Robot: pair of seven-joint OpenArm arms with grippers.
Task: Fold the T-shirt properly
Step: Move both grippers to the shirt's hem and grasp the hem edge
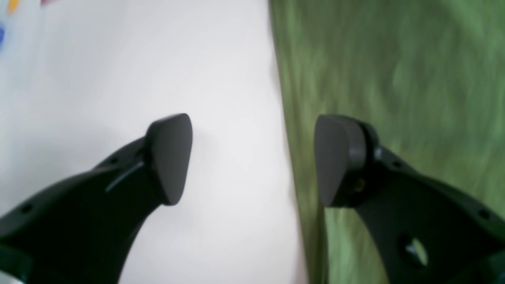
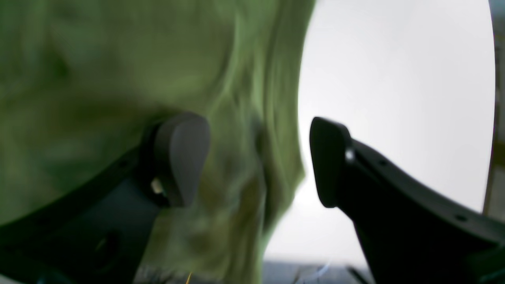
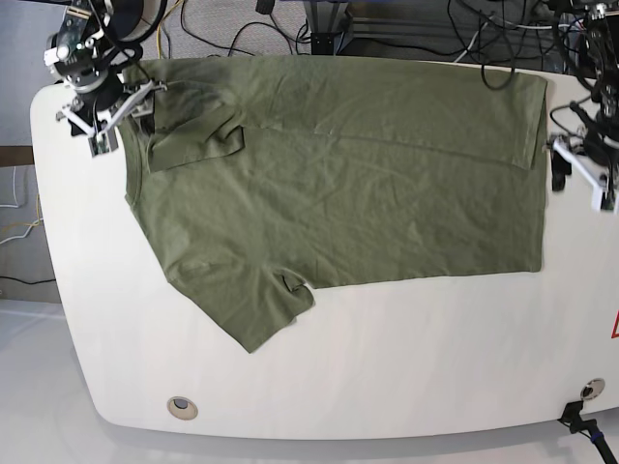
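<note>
The olive-green T-shirt (image 3: 338, 184) lies spread sideways on the white table (image 3: 387, 367), sleeves to the left and hem to the right. One sleeve (image 3: 189, 135) is folded onto the body; the other (image 3: 251, 309) sticks out toward the front. My right gripper (image 3: 108, 121) is open at the shirt's back left corner. In the right wrist view (image 2: 258, 161) the blurred shirt edge (image 2: 272, 118) runs between the fingers. My left gripper (image 3: 573, 169) is open at the hem side. In the left wrist view (image 1: 252, 161) one finger is over the cloth (image 1: 394, 79) and one over bare table.
Cables (image 3: 290, 24) and equipment lie behind the table's back edge. A round grommet (image 3: 180, 407) sits near the front left edge. A red sticker (image 3: 614, 327) shows at the right edge. Coloured marks (image 1: 12, 6) show on the table in the left wrist view.
</note>
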